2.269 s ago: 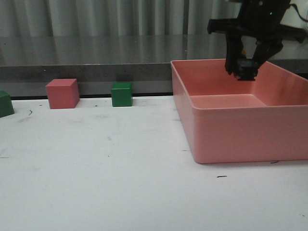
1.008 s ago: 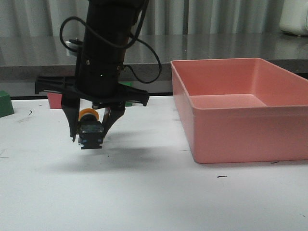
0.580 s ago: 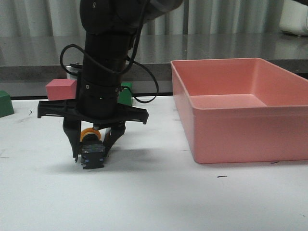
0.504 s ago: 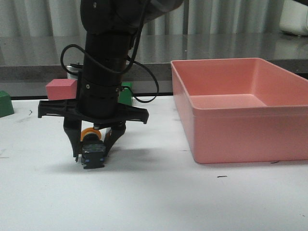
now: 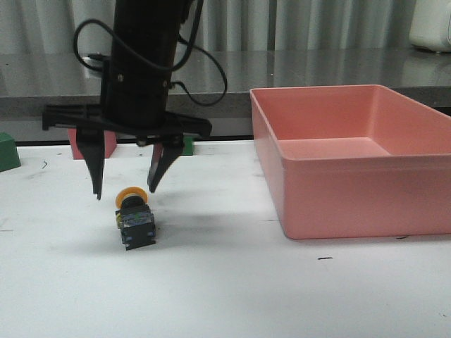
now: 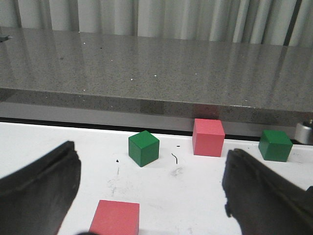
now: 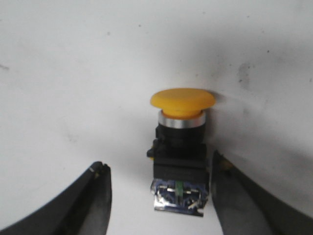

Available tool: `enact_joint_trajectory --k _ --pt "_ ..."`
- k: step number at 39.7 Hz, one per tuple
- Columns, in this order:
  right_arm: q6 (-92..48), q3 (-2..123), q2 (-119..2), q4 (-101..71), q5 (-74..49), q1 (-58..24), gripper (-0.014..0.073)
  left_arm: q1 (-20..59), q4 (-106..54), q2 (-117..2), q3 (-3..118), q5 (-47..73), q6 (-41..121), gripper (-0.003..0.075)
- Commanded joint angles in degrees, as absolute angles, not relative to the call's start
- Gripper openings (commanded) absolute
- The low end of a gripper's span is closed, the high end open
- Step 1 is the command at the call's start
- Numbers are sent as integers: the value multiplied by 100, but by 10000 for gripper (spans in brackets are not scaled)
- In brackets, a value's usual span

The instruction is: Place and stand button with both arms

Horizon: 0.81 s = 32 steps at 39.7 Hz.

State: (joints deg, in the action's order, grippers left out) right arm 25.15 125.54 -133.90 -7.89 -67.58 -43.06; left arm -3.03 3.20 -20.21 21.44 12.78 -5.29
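Button [image 5: 135, 218] lying on its side on the white table [image 5: 225, 289], right tool [image 5: 122, 187] spread apart just above it, left tool [image 6: 151, 196] also apart, pink bin [image 5: 352, 162] nearby

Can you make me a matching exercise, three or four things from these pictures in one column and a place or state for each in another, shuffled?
Things:
1. button
2. right pincer
3. pink bin
4. green cube

States:
A. standing on the table's right side
B. open, above the yellow cap
C. lying on its side on the table
D. near the table's back edge

Pairs: 1-C, 2-B, 3-A, 4-D
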Motion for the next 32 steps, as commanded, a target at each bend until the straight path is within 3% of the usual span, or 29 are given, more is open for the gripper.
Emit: enact_joint_trajectory --k 1,11,15,32 --pt "2251 13305 -12996 -761 -7356 -4290 353 -313 311 -2107 2371 787 -553 564" --pt "2216 14283 -12996 -733 -7683 -4290 33 -313 311 -2107 2371 787 -553 564" --pt "2176 14362 -12954 -733 -7694 -4290 -37 -313 311 -2107 2371 787 -553 564" --pt "1304 14153 -11736 -733 -7704 -3734 -67 -313 311 -2107 2371 787 -553 564"
